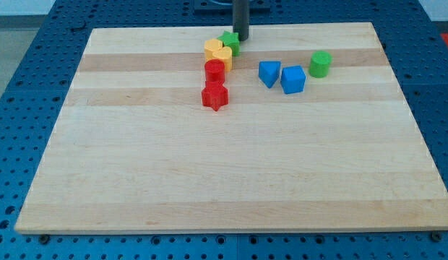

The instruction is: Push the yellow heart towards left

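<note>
The yellow heart (222, 56) lies near the view's top centre of the wooden board (137, 159). A second yellow block (212, 48) touches its upper left side. A green star (230, 42) sits just to its upper right. My tip (241, 38) is at the board's top edge, right beside the green star on its right, up and to the right of the yellow heart. A red cylinder (214, 71) sits directly below the heart, and a red star (215, 96) lies below that.
A blue triangular block (269, 73), a blue cube (293, 79) and a green cylinder (320, 64) lie to the right of the cluster. The board rests on a blue perforated table (36, 43).
</note>
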### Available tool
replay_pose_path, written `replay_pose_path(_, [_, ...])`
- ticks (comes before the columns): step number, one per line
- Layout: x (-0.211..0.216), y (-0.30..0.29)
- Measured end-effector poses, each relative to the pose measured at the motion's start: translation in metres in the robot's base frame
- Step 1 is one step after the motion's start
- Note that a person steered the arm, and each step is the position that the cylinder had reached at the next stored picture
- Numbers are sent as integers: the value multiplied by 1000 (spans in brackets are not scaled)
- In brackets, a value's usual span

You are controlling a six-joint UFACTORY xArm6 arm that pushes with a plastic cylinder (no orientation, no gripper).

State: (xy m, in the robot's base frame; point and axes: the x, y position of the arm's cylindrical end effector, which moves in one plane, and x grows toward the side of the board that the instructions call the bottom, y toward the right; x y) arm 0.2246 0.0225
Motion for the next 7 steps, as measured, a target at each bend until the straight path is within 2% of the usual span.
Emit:
replay_pose_path(1, [2,16])
replay_pose_path(5, [75,19])
replay_pose_path(7, [76,1])
